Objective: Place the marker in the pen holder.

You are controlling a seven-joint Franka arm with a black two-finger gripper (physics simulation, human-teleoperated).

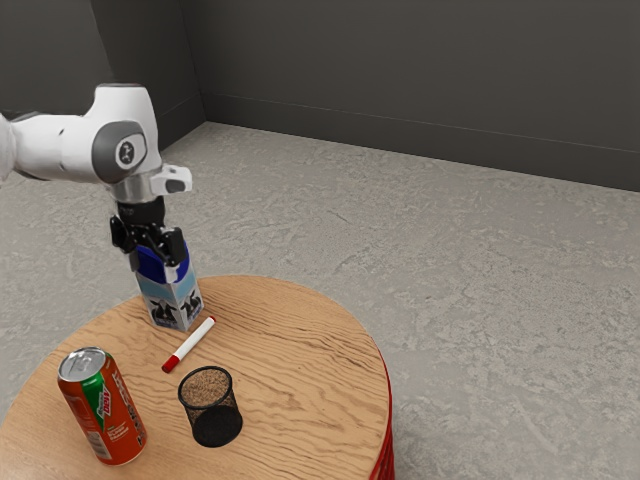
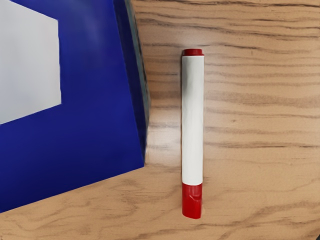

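Hand (image 1: 150, 262): open, fingers parted and gripping nothing, high by the milk carton (image 1: 172, 292). Marker (image 2: 193, 120): lying flat on the surface (image 1: 300, 350), inward from the rim, between carton and pen holder (image 1: 211, 408), capped end away from the carton. Lying on its side, it offers its barrel for a pinch across the middle. Pen holder: upright, mouth upward, nearer the exterior view's lower edge of the surface, so placed to receive a marker lowered endwise. Soda can (image 1: 103, 407): upright, towards the exterior view's left rim. Step in hand, as judged: approach to the marker. Risk: carton stands close beside it; a careless descent could knock the carton.
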